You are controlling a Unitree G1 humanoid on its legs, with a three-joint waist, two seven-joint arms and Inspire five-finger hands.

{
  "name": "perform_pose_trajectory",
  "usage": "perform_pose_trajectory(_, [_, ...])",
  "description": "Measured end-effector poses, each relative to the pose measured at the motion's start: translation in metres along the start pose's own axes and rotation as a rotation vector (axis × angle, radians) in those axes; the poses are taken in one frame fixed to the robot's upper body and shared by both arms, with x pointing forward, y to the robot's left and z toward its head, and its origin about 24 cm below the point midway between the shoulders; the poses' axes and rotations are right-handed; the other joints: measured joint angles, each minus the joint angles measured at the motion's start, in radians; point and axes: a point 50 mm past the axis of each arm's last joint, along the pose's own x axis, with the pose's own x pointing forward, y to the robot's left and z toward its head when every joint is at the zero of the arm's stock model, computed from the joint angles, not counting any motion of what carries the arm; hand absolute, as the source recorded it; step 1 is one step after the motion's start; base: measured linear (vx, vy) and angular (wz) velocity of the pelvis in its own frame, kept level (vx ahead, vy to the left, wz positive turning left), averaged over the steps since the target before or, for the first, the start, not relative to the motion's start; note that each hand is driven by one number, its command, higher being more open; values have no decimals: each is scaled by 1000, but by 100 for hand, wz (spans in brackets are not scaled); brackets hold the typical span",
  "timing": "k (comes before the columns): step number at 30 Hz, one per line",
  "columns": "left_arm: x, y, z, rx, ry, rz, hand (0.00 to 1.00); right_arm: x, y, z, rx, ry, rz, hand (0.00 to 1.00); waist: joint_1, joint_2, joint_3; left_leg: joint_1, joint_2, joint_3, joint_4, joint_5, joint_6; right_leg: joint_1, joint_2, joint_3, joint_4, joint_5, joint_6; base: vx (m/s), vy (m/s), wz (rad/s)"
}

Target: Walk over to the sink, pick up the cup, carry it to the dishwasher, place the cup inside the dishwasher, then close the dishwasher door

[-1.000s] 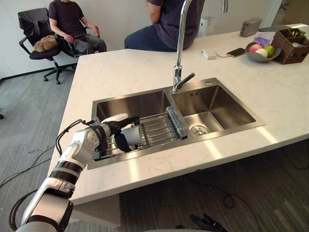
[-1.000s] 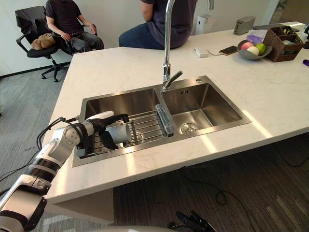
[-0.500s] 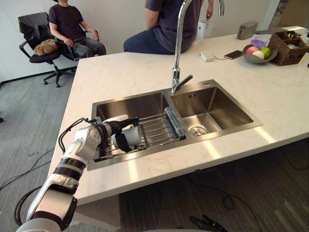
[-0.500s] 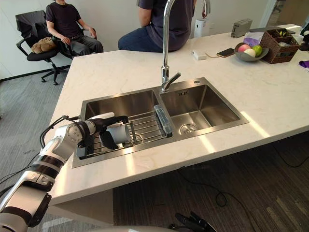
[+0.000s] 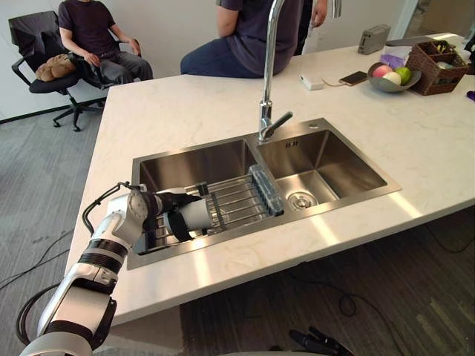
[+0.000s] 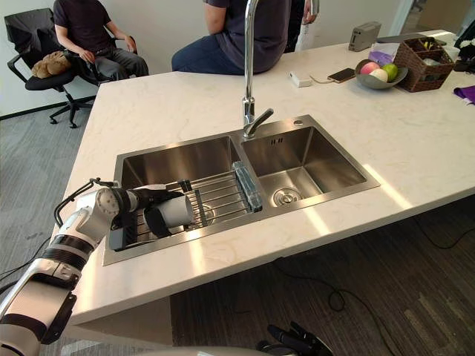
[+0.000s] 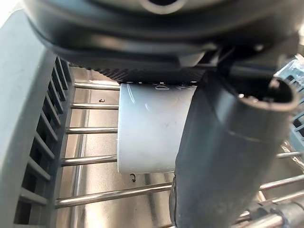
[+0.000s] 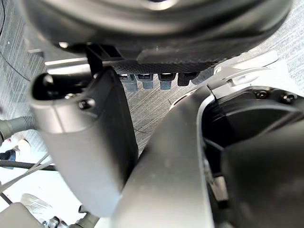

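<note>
I see the left hand (image 5: 158, 208) open around the white cup (image 5: 197, 214), lying on the sink's (image 5: 200, 158) wire rack (image 5: 239, 197).

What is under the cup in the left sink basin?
The bars of the wire rack, with the steel basin floor below. The left robot hand, open around the cup, hides the rest.

Straight up from the left hand (image 5: 169, 215) and the cup (image 5: 199, 213) between its open fingers the way lay open, while the wires of the rack (image 5: 237, 199) beneath, the steel walls of the sink (image 5: 200, 159) around and the tall faucet (image 5: 265, 119) further right stood as obstacles.
</note>
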Motion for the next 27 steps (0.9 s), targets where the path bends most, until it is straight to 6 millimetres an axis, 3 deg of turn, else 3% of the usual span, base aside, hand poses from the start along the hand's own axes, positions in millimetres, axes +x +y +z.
perform_pose_trajectory(7, [-3,7,-1,35,18,80,0,2,3,3,-8,7,8,100,-15,0,1,-1,1,1,-1,-1,-1,-2,1,3,0,-1,0,0,0,-1])
perform_pose_trajectory(12, [-1,0,-4,30,-18,111,0,2,3,3,-9,12,9,100,-9,1,2,0,1,0,0,-2,-2,-2,2,5,0,-1,0,0,0,-1])
perform_pose_trajectory(22, [0,-32,-14,-3,-146,364,0,1,3,0,-9,12,0,100,19,-1,4,-2,1,-1,1,-2,-1,-2,1,5,1,-1,0,0,0,0])
perform_pose_trajectory(27, [-12,-30,-10,-158,-293,545,0,0,3,-3,-7,7,-8,100,46,-13,13,1,2,0,2,-2,-1,-1,2,7,5,-2,2,0,0,0])
